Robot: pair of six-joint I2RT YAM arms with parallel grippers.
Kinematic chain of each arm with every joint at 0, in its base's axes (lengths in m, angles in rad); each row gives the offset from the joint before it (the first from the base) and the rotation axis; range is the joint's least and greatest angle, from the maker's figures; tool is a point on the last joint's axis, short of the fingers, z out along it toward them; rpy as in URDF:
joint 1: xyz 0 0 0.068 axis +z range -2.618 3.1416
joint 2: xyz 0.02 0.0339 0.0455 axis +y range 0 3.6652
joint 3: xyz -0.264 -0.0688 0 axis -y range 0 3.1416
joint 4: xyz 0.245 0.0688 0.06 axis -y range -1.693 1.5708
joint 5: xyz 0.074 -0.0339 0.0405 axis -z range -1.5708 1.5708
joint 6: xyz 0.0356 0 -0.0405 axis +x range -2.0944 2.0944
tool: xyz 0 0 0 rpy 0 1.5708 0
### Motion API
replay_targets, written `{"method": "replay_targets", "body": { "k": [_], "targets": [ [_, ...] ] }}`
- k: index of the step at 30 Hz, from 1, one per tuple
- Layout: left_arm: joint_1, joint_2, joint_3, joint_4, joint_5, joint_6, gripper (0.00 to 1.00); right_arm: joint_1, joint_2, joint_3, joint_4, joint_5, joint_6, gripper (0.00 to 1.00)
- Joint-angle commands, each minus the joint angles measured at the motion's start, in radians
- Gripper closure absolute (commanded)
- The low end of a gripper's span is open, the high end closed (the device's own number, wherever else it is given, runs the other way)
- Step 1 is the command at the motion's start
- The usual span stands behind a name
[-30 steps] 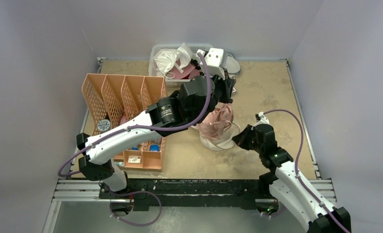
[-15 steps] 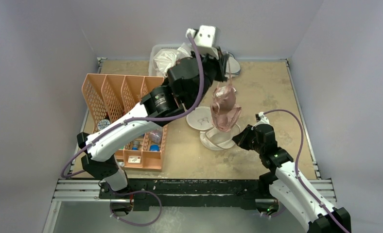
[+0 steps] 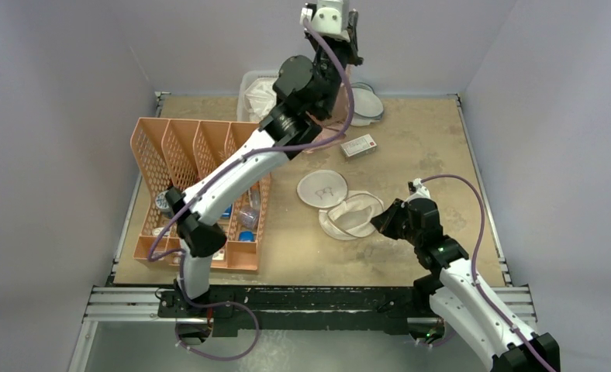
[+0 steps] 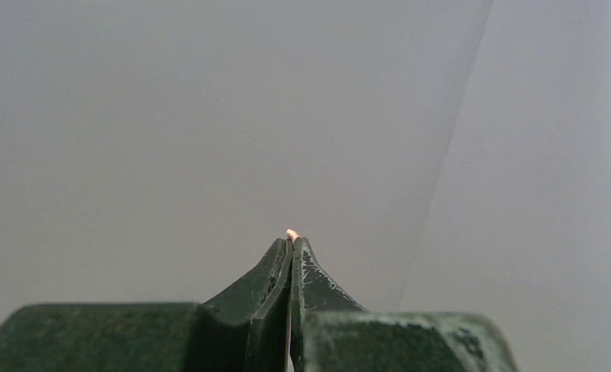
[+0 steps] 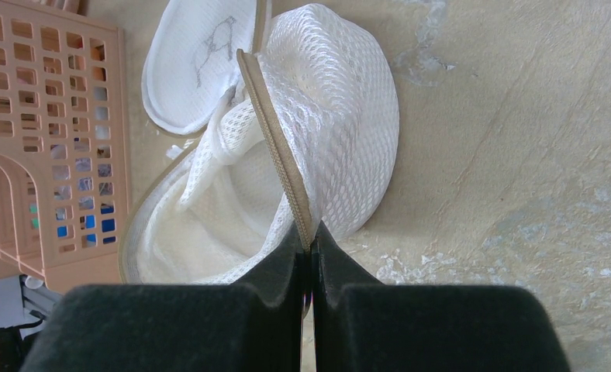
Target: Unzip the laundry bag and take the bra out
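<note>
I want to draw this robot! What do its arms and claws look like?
Both arms, the left arm and the right arm, are white tubes with chunky black joints. A purple cable loops along each. The left claw and right claw have two dark, pointed fingers.

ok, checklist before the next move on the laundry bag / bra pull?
1. Laundry bag unzipped, with its flat face folded open: ok.
2. Nothing left inside the bag: ok as far as visible; the right wrist view shows only white mesh.
3. Right gripper shut on the zip rim, holding the bag in place: ok.
4. Left gripper shut and raised well above the table: ok.
5. Bra in the left gripper: ok. Only a pale sliver shows between the tips, but the rest is partly in sight, hanging behind the left arm.
</note>
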State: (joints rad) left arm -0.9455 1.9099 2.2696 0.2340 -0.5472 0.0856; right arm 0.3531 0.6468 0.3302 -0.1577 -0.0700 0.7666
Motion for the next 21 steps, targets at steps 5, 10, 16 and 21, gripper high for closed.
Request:
{"method": "replay_targets", "body": {
  "k": [5,10,16,21],
  "targets": [
    [0.277,0.197,0.151,0.232,0.194,-0.209,1.00,0.000,0.007,-0.005,0.036,0.001,-0.015,0.95],
    [0.353,0.313,0.242,0.272,0.194,-0.279,1.00,0.000,0.030,-0.001,0.040,-0.002,-0.017,0.95],
    [0.419,0.363,0.208,0.262,0.183,-0.342,1.00,0.000,0.041,0.001,0.046,-0.002,-0.018,0.95],
    [0.427,0.358,0.112,0.252,0.177,-0.349,1.00,-0.001,0.059,0.005,0.051,-0.003,-0.022,0.96]
  ]
}}
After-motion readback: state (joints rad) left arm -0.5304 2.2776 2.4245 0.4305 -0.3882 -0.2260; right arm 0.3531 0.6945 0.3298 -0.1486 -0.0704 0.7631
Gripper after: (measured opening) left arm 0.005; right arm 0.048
